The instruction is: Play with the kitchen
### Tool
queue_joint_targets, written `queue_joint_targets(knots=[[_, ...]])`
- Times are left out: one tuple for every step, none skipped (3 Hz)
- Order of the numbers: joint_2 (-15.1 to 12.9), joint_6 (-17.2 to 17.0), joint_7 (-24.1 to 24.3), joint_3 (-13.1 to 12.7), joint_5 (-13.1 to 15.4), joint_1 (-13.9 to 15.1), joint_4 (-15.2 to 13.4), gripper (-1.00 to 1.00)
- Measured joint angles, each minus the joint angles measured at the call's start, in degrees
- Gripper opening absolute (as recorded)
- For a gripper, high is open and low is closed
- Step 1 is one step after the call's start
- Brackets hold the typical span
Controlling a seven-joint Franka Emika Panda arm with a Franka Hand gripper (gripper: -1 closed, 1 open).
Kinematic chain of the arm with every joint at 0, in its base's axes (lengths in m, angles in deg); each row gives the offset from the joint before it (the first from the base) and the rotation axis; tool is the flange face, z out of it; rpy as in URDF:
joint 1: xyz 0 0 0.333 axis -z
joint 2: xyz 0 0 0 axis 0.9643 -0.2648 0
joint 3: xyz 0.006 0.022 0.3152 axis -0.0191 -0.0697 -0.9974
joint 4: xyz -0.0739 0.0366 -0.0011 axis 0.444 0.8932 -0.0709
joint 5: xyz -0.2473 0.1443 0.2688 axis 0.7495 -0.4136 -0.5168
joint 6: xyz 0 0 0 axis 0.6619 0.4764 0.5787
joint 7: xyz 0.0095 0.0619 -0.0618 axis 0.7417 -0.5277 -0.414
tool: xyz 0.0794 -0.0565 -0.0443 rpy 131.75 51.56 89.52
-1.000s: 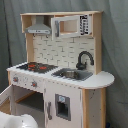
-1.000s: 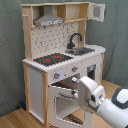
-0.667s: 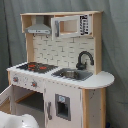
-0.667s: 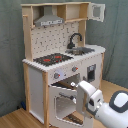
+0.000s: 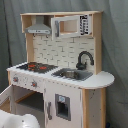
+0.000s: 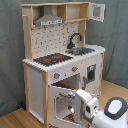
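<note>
Fingers of the white robot gripper [image 6: 79, 98] are open at the windowed oven door [image 6: 64, 104], not gripping it. Door stands swung open, hinged at the second exterior view's left, on the tall white and light-wood toy kitchen [image 6: 60, 60]. Oven cavity appears empty; steel sink [image 5: 73, 74] contents indistinct

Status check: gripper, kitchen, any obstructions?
Gripper at the oven door, fingers open. Kitchen upright, oven door swung open, upper cabinet door open too. Nothing seen blocking the arm.
</note>
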Motion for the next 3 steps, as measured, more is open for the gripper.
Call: queue_joint_targets(knots=[[0.0, 0.8, 4.6, -2.7, -0.8, 2.3, -1.8, 1.0], [0.0, 2.4, 7.8, -3.2, -3.4, 2.9, -6.3, 1.0], [-0.1, 3.4, 10.6, -4.8, -6.5, 2.8, -9.7, 1.0]])
